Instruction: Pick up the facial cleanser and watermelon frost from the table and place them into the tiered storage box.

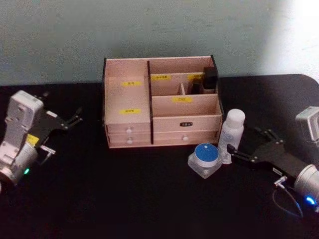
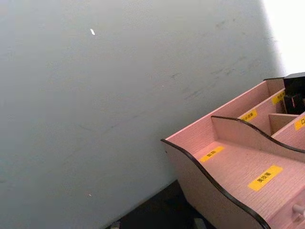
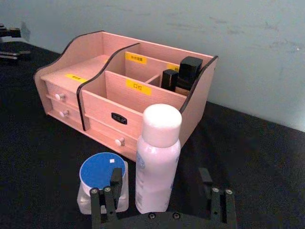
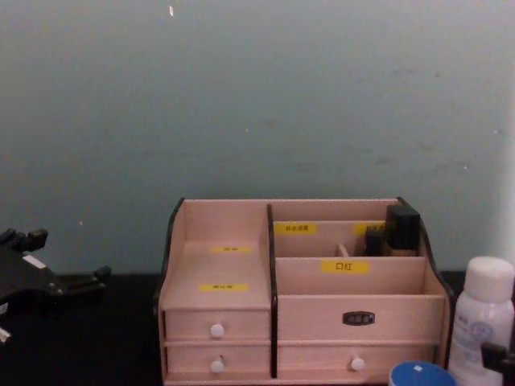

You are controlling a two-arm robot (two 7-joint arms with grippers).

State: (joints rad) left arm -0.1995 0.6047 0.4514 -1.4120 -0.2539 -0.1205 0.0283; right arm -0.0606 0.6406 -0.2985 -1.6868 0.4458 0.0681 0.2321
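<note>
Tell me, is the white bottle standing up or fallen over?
Standing up: the white bottle sits on its base on the black table, cap pointing up.

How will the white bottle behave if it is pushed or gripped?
The white bottle stands tall on a narrow base, so a high sideways push would probably tip it. Its smooth round wall looks slippery and, once down, apt to roll. The blue-lidded jar right beside it may get knocked.

Left tool (image 1: 76, 115) sits low at left, spread apart; right tool (image 1: 245, 140) reaches forward, spread wide.
</note>
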